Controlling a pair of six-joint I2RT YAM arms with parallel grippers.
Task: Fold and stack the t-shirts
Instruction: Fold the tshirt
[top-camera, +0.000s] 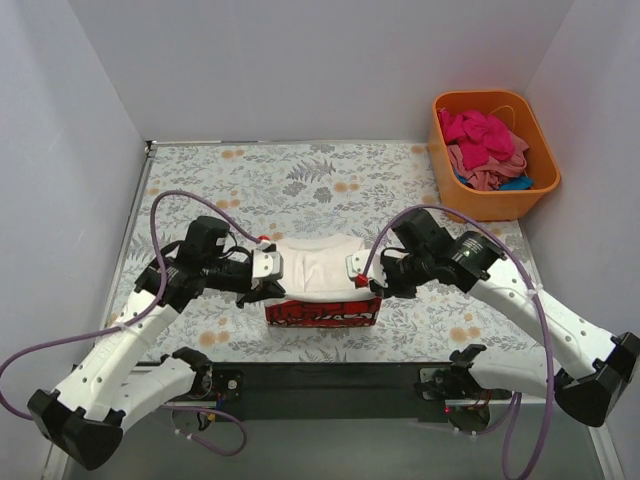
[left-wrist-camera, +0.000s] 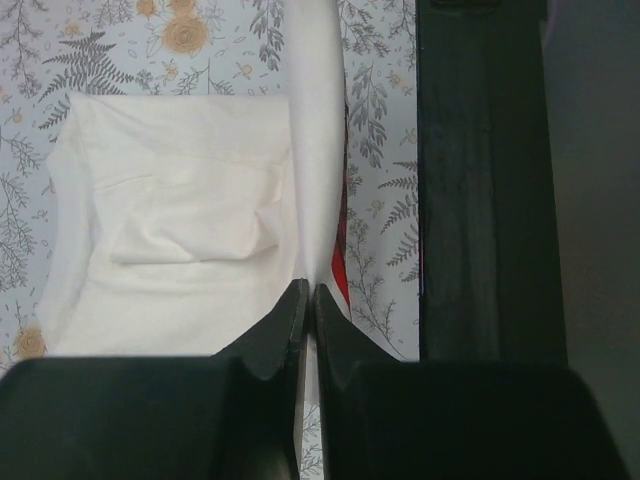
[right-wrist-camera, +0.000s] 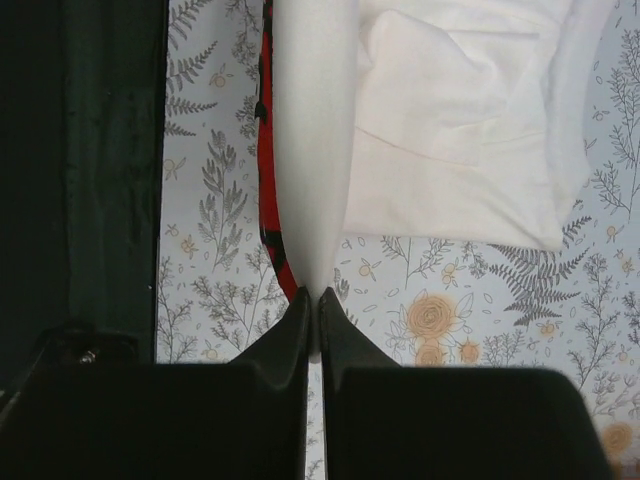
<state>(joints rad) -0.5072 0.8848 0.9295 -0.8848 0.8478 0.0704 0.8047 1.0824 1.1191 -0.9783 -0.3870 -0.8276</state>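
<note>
Fingers (left-wrist-camera: 280, 335) of the left gripper (left-wrist-camera: 308, 292) and the right gripper (right-wrist-camera: 308, 297) are pinched together, each on one end of the raised near fold of the white t-shirt (top-camera: 315, 262). Its long axis runs left to right between them at mid-table, with the body on the far side. The t-shirt's red printed front hangs beneath; its white lettering is too small to read.

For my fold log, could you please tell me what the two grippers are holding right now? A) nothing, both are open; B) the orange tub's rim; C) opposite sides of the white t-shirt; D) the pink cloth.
C: the left gripper and the right gripper are each shut on a raised fold of the white t-shirt, one at either side.
</note>
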